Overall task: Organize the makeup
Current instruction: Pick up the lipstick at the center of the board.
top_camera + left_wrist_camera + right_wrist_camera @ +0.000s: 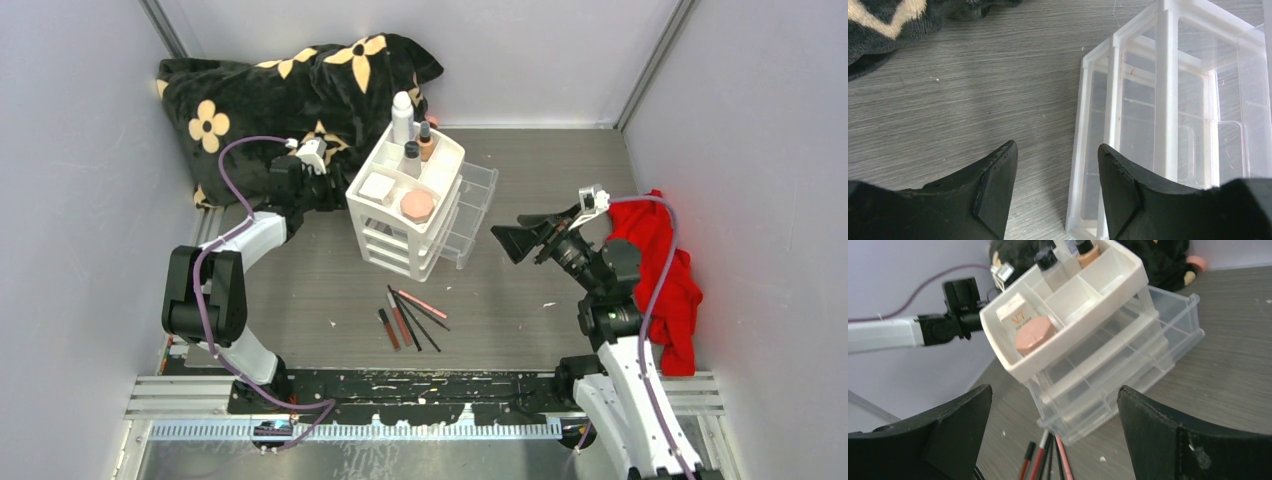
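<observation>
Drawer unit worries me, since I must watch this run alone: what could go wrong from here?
The left gripper sits close beside the drawer unit; a nudge might topple the upright bottles on top. The open drawer juts toward the right gripper, which might knock it.

The drawer unit (400, 245) is smooth, glossy plastic. The tabletop (520, 320) shows matt grey wood grain. The flowered cloth (270, 90) looks plush.

Bottles (402, 118), box (377, 186), pink compact (417, 205) in tray (452, 150); pencils (420, 322), tubes (389, 329) on table (300, 290).
</observation>
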You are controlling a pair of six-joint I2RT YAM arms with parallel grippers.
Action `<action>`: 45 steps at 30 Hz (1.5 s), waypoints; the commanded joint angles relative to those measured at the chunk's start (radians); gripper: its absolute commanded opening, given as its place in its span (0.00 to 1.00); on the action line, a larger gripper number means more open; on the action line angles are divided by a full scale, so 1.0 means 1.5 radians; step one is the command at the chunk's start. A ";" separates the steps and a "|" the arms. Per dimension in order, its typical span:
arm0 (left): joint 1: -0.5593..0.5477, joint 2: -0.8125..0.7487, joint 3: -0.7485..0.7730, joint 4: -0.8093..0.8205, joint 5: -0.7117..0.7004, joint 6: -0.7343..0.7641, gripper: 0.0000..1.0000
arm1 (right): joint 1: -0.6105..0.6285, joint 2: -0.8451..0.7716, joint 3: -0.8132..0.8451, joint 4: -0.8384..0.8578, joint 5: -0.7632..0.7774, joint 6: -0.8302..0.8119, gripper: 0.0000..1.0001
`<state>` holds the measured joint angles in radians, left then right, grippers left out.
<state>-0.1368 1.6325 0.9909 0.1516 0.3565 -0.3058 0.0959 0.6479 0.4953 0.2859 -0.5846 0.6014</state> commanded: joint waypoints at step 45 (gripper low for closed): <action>-0.002 -0.135 -0.017 -0.043 -0.040 -0.019 0.61 | 0.408 0.553 0.993 -0.665 0.461 -0.440 1.00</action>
<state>-0.1368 1.4715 0.9459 0.0879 0.3084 -0.3550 0.5617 1.3842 1.8122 -0.5697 -0.2272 0.0818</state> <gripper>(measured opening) 0.608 0.999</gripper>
